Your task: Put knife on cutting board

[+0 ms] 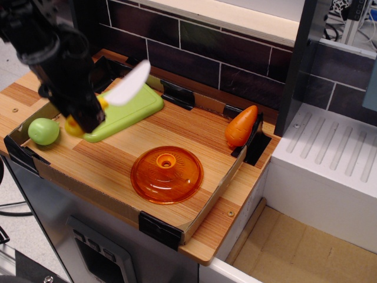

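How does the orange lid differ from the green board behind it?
The orange lid is round, domed and see-through, with a knob in its middle; the cutting board is flat, rectangular and opaque light green. The lid lies in the open, while the gripper and the knife partly hide the board. Both rest on the wooden tray.
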Robot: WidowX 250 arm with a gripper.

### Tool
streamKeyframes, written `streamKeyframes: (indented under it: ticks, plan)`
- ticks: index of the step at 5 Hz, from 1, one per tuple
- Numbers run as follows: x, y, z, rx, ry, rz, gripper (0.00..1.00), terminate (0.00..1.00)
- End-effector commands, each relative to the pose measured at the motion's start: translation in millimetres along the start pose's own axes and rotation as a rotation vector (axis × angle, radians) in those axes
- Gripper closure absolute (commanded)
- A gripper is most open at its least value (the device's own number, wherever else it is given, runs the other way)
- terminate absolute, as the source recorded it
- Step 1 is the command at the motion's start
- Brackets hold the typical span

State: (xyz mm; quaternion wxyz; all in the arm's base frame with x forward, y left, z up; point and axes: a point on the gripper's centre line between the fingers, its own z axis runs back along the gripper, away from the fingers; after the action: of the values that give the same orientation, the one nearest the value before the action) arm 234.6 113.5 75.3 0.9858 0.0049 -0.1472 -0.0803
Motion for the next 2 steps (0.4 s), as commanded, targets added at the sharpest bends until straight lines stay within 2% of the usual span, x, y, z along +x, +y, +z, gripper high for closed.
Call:
streamKeyframes:
  ticks: [1, 2]
  plan:
    - [36, 29, -21, 0.103, 0.113, -0.218, 1.00, 0.00]
    - [36, 33, -46, 0.169, 0.126, -0.349, 1.00, 0.00]
